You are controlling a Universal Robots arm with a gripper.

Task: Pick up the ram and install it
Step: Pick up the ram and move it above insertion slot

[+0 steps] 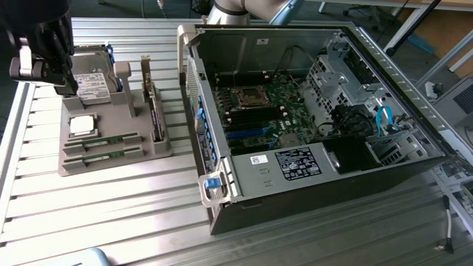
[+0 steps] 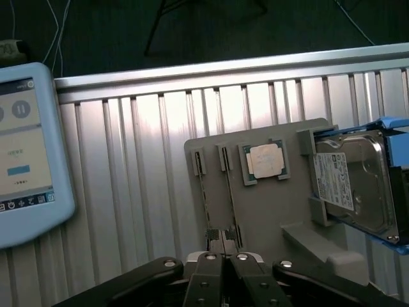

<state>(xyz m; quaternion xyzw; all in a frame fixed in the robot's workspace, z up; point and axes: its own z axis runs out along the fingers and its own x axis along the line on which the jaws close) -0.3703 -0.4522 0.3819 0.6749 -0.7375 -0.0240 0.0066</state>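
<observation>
The ram (image 1: 101, 142), likely light, stiff and fragile, stands on edge in a tray (image 1: 118, 124) slot beside its twin (image 1: 101, 158), best pinched along its top edge, while the gripper (image 2: 223, 257) hovers above, fingers pressed together, empty.

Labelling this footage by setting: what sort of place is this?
Probably a robotics lab bench for computer assembly: an open computer case on a ribbed metal table, a grey parts holder, a teach pendant.

touchscreen pendant (image 2: 25, 147) cropped, hard drive (image 2: 354, 185) cropped
</observation>
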